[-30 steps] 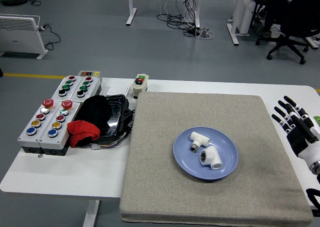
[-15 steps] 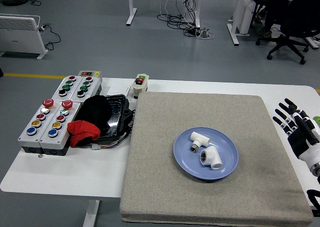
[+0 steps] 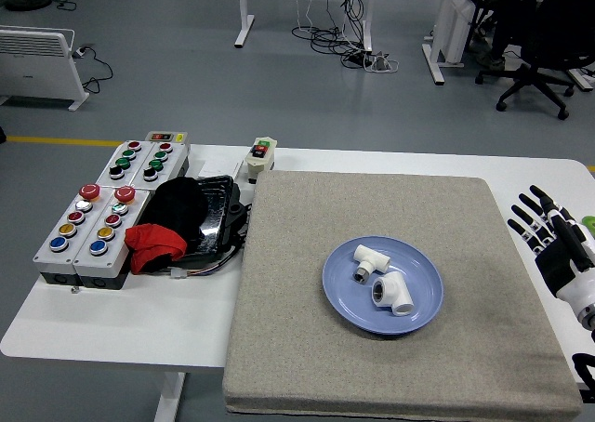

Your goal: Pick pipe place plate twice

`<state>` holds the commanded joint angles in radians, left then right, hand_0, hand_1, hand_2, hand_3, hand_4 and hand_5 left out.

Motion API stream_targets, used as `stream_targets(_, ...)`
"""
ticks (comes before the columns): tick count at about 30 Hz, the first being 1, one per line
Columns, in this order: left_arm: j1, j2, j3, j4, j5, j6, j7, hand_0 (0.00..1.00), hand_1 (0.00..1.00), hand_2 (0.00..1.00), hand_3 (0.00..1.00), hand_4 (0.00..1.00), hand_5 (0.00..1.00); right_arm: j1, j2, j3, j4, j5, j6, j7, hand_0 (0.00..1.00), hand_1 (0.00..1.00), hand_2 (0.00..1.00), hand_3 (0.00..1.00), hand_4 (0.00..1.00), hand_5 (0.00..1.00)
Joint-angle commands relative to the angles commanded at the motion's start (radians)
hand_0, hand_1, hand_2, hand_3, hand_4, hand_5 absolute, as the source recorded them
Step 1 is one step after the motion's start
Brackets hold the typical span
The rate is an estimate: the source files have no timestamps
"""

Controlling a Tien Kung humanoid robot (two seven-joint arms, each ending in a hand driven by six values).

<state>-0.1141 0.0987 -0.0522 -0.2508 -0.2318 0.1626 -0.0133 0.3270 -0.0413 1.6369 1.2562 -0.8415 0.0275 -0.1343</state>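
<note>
So both white pipe fittings are already sitting in the blue plate [image 3: 423, 320], which looks to me like the "twice" part is done. There's a tee fitting [image 3: 369, 259] and an elbow fitting [image 3: 394, 294], close together and maybe just touching, though it's hard to be sure from this high up. The tee's long axis runs diagonally, up-left to down-right in the head view, and the elbow lies below and a bit right of it, one open socket facing the camera.

The right hand [image 3: 556, 239] is the only one in view. It hangs at the right edge of the table [image 3: 121, 315], past the edge of the grey felt mat [image 3: 307, 348] that the plate rests on. Its fingers [image 3: 527, 219] are spread wide and straight, holding nothing. From those fingers the plate and both fittings lie off to the left and slightly toward the near edge, well apart, with bare mat in between. If either fitting needed another grab, this hand is the obvious one.

Further left of the fingers, way past the mat, there's a black tray [image 3: 216, 208] with black and red cloth [image 3: 155, 243] bunched in it, plus push-button control boxes [image 3: 88, 231]. Nothing pipe-like over there that I can spot.
</note>
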Motion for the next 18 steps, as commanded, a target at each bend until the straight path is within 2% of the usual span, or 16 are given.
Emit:
stream_targets(3,0.000,0.000,0.000,0.000,0.000,0.000,0.000,0.627,0.594,0.611,0.617,0.306,0.998,0.000,0.000,0.001,0.000,0.000,0.001,-0.002,0.885,0.812,0.803,0.759,0.518,0.701)
stream_targets(4,0.000,0.000,0.000,0.000,0.000,0.000,0.000,0.627,0.594,0.612,0.617,0.306,0.998,0.000,0.001,0.001,0.000,0.001,0.000,-0.005,0.886,0.811,0.802,0.753,0.524,0.842)
stream_targets(9,0.000,-0.001,-0.001,0.000,-0.001,0.000,0.000,0.627,0.594,0.612,0.617,0.306,0.998,0.001,0.001,0.003,0.002,0.005,-0.012,-0.023,0.886,0.811,0.802,0.753,0.524,0.842)
stream_targets(10,0.000,-0.001,-0.001,0.000,-0.001,0.000,0.000,0.627,0.594,0.612,0.617,0.306,0.998,0.001,0.001,0.003,0.002,0.005,-0.012,-0.024,0.883,0.808,0.801,0.754,0.514,0.998)
stream_targets(18,-0.002,-0.001,-0.002,0.000,0.000,0.000,0.001,0.627,0.594,0.611,0.617,0.306,0.998,0.002,0.001,0.004,0.005,0.014,-0.017,-0.027,0.884,0.807,0.800,0.751,0.511,0.998)
